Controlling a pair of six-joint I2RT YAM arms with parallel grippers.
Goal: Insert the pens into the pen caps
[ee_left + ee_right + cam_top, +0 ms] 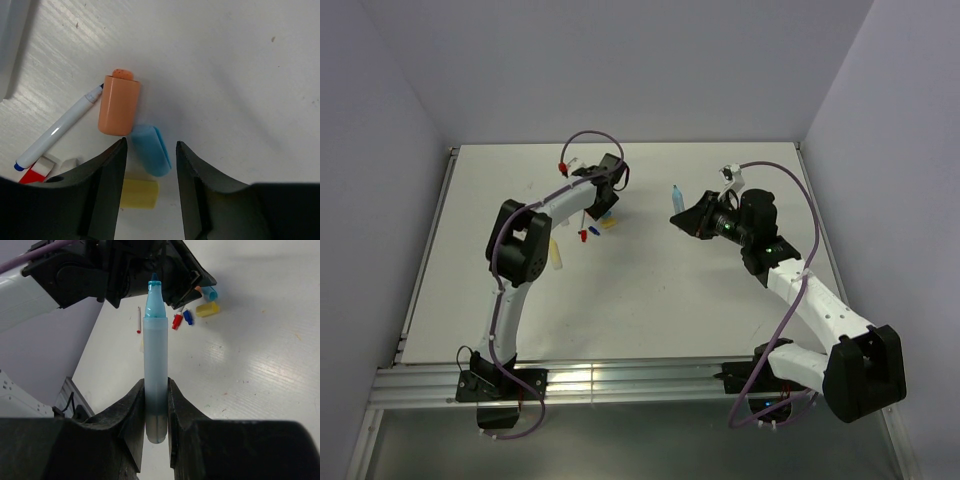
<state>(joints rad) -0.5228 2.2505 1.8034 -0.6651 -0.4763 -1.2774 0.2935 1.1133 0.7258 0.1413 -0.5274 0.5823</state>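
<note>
My left gripper [150,150] is open, low over the table, its jaws either side of a light blue pen cap [152,150] without touching it. An orange cap [119,104] with an orange nub at its far end lies just beyond. A yellow cap [140,194] lies under the jaws. A thin white pen [57,130] with a blue end lies at the left. My right gripper [156,390] is shut on a pale blue translucent pen [155,355] and holds it above the table, tip pointing up. In the top view this pen [676,196] is right of the left gripper [610,185].
A red cap [176,321] and a dark blue cap [188,316] lie by the yellow cap [206,310]. A thin white stick with a red tip [138,320] lies further left. A pale yellow pen [557,255] lies beside the left arm. Walls enclose the table [650,300].
</note>
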